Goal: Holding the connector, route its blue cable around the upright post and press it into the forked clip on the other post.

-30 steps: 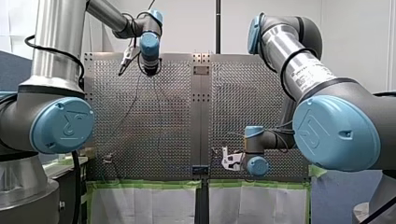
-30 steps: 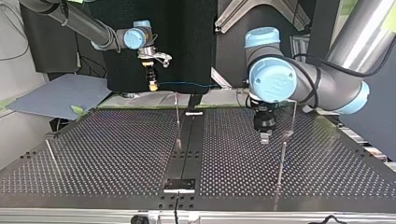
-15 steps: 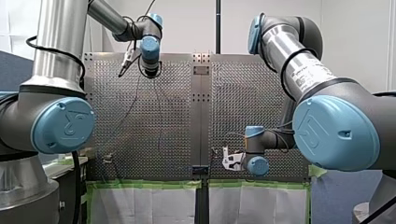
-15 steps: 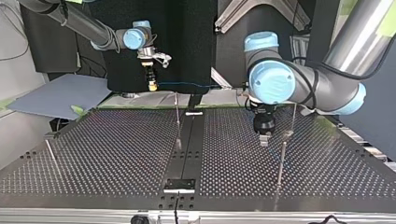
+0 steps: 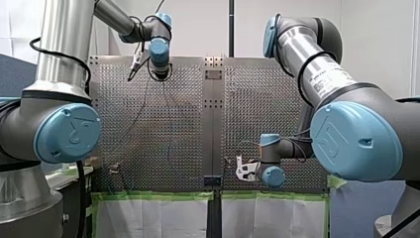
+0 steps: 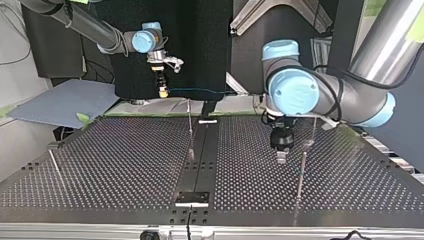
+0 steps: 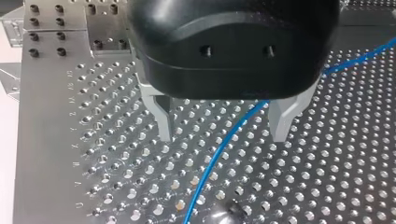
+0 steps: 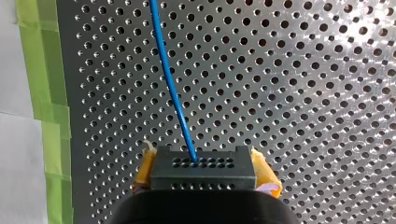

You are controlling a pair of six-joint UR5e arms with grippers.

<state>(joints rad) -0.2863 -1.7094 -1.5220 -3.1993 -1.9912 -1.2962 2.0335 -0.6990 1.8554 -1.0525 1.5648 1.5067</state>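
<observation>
My right gripper (image 8: 203, 164) is shut on the black connector (image 8: 203, 170), yellow pads on both its sides. The blue cable (image 8: 172, 88) leaves the connector and runs ahead over the perforated plate. In the top view my right gripper (image 6: 163, 91) hangs above the table's far edge and the cable (image 6: 200, 90) stretches toward the view's right. My left gripper (image 7: 223, 133) is open, metal fingers (image 7: 163, 119) spread, with the cable (image 7: 219, 154) lying on the plate under the gap. In the top view my left gripper (image 6: 281, 156) hovers high beside a thin upright post (image 6: 301, 172).
Another thin post (image 6: 190, 127) stands near the middle seam and a slanted rod (image 6: 54, 161) at the top view's left. A further post (image 6: 314, 126) rises behind my left gripper. Green tape (image 8: 44, 93) lines the plate's edge.
In the top view my left gripper has come down and nearer, closer to the plate beside the post. My right gripper with the connector has stayed in place.
</observation>
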